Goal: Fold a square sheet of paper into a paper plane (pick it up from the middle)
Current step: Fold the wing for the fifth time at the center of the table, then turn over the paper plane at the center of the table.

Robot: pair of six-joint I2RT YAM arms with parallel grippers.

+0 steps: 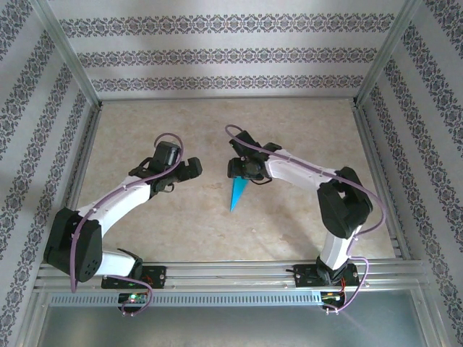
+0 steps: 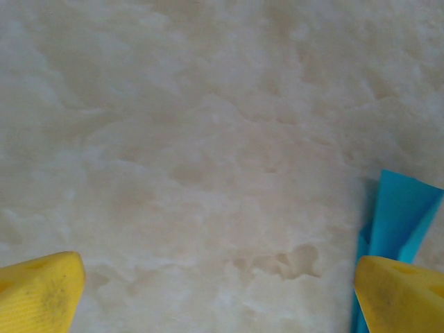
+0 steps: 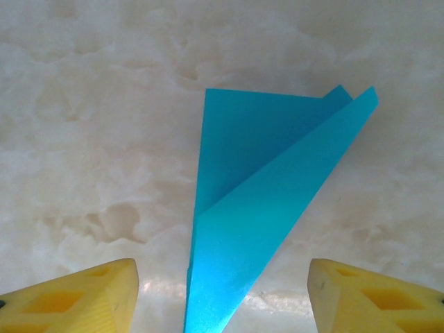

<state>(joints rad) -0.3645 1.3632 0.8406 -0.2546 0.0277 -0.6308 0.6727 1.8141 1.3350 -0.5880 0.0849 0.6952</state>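
On the marbled table (image 1: 289,130), between the two arms, the paper plane (image 1: 237,194) is lying as a narrow teal dart, its wings lifting slightly along the centre crease. The right gripper (image 3: 222,284) is hanging directly over it with jaws apart, gripping nothing. The left gripper (image 2: 218,277) is hovering just beside it, jaws spread wide and empty. The plane is looking feather-light, thin and easy to crush or skid across the smooth surface, so a gentle pinch on the folded centre ridge is probably the safest hold.
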